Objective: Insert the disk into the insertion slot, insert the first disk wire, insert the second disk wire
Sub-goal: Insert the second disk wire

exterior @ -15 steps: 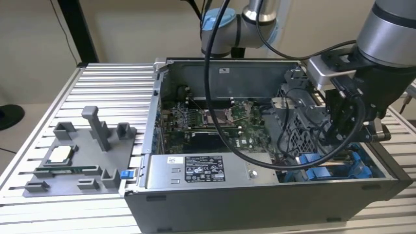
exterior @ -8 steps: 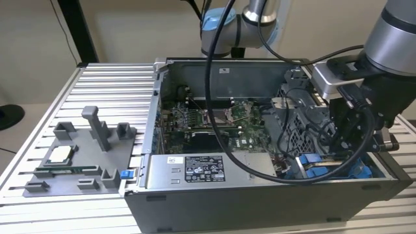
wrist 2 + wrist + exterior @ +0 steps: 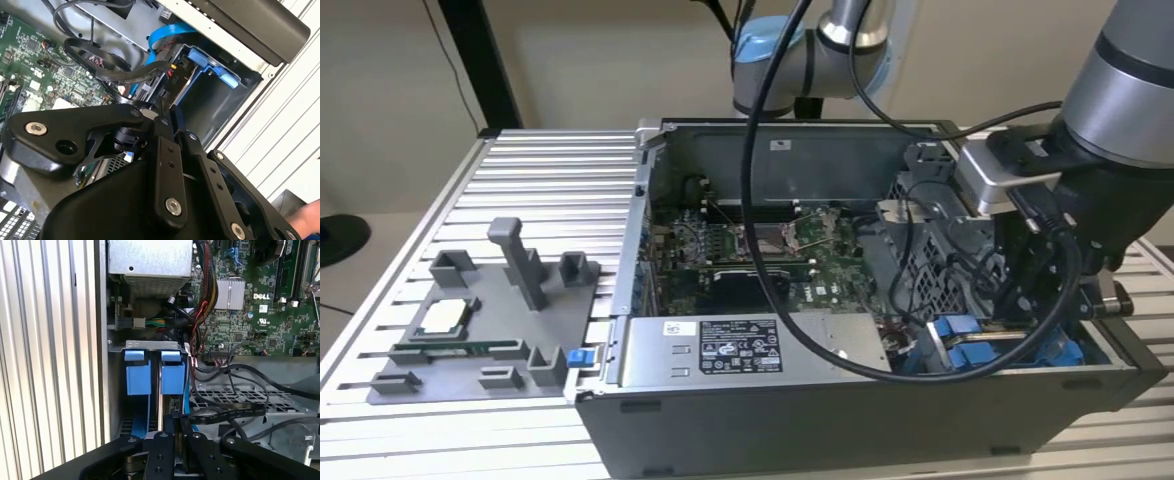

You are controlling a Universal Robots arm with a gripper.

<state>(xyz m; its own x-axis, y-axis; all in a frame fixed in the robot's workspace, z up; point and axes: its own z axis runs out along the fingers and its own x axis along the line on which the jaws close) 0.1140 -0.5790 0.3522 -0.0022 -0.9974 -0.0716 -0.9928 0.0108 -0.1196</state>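
Observation:
In the exterior view my gripper reaches down into the front right corner of the open computer case, at the insertion slot with its blue rails. Both wrist views show the black fingers drawn close together, pinching the end of a black disk wire whose connector sits against the blue carrier. Two blue tabs stand upright in the slot, with a thin silver edge between them. The disk's body is otherwise hidden.
A grey labelled power-supply box lies along the case front beside the slot. The green motherboard and loose black cables lie beyond it. A grey tray of fixtures sits on the ribbed table at the exterior view's left.

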